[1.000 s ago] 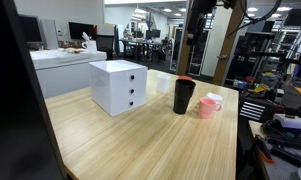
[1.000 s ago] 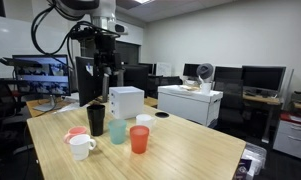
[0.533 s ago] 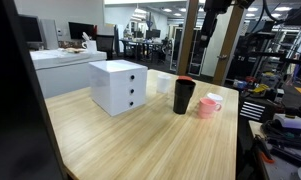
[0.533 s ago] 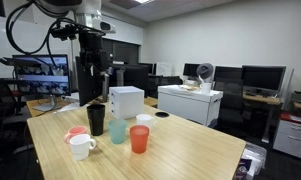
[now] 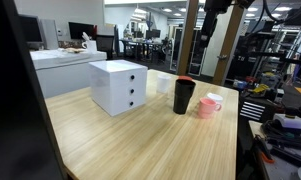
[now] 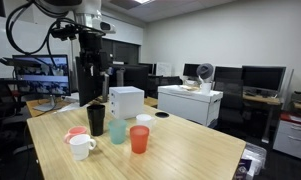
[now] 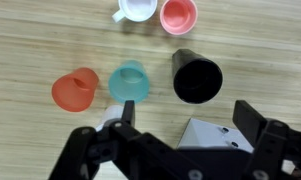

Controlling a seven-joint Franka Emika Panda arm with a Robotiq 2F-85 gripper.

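My gripper (image 7: 186, 122) hangs open high above the table with nothing between its fingers (image 7: 252, 118). Straight below it in the wrist view are the white drawer box (image 7: 215, 135) and a black cup (image 7: 198, 78). Beside the black cup stand a teal cup (image 7: 129, 82) and an orange cup (image 7: 74, 90). Farther off are a pink cup (image 7: 178, 14) and a white mug (image 7: 136, 8). In an exterior view the arm (image 6: 90, 45) rises above the box (image 6: 126, 101), black cup (image 6: 96, 120), teal cup (image 6: 118, 130) and orange cup (image 6: 139, 139).
The wooden table (image 5: 150, 140) has an edge close to the black cup (image 5: 183, 95) and pink mug (image 5: 209, 104). A white mug (image 6: 81, 147) sits near the table's front corner. Desks, monitors and shelving surround the table.
A second ago the arm hung elsewhere in an exterior view; it has since shifted sideways. It has held still for the last half second, and the cups and box have not moved.
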